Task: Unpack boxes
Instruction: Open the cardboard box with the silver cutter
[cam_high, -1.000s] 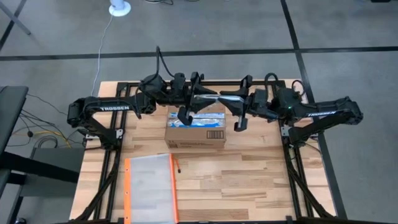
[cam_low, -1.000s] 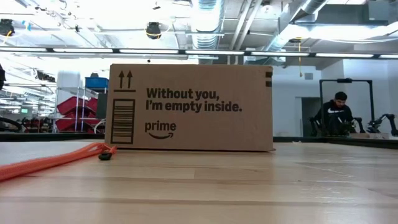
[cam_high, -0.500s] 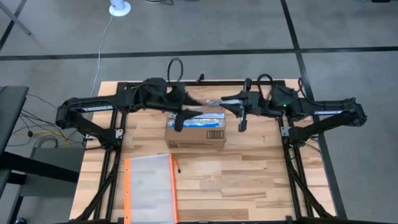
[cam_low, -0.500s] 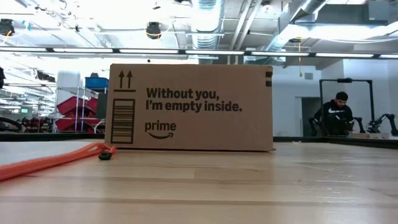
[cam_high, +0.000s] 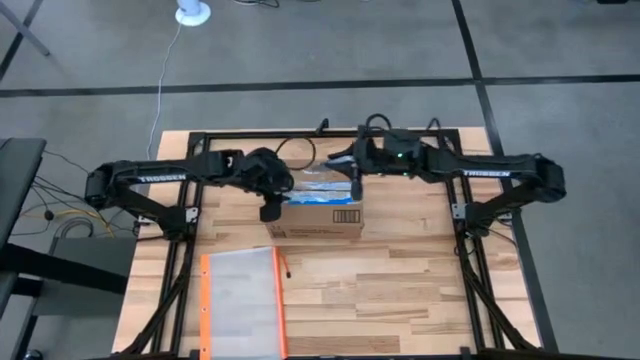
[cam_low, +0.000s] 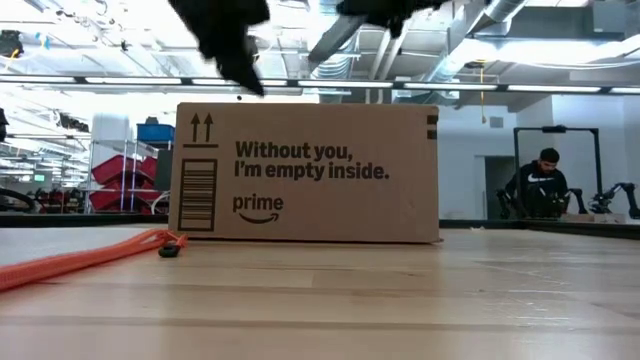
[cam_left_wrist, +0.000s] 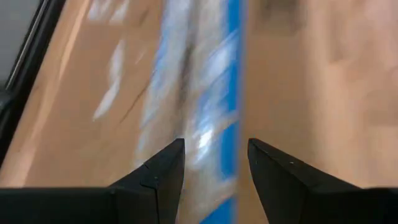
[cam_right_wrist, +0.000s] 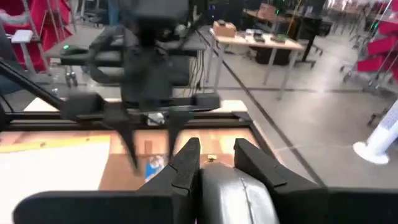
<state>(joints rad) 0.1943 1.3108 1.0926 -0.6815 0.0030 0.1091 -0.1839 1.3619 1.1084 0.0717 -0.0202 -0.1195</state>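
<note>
The brown cardboard box (cam_high: 315, 208) stands on its base on the wooden table, its printed long side (cam_low: 305, 172) facing the near edge. A blue-and-white tape strip (cam_left_wrist: 214, 87) runs along its top. My left gripper (cam_high: 270, 210) hangs open just above the box's left end (cam_low: 240, 65), fingers pointing down and clear of it. My right gripper (cam_high: 354, 188) is closed on a silver-grey tool above the box's far right part, with only its tip showing in the low view (cam_low: 390, 12).
A clear pouch with an orange edge (cam_high: 240, 300) lies flat on the near left of the table, and its orange edge (cam_low: 80, 262) reaches toward the box. There is bare wood (cam_high: 420, 290) to the near right. A person (cam_low: 540, 185) sits in the room beyond the table.
Both grippers have come down toward the box top and now show at the top of the low view. My left gripper has moved toward the table's left and near edge, to the box's left end. My right gripper has moved left, over the box's far right part.
</note>
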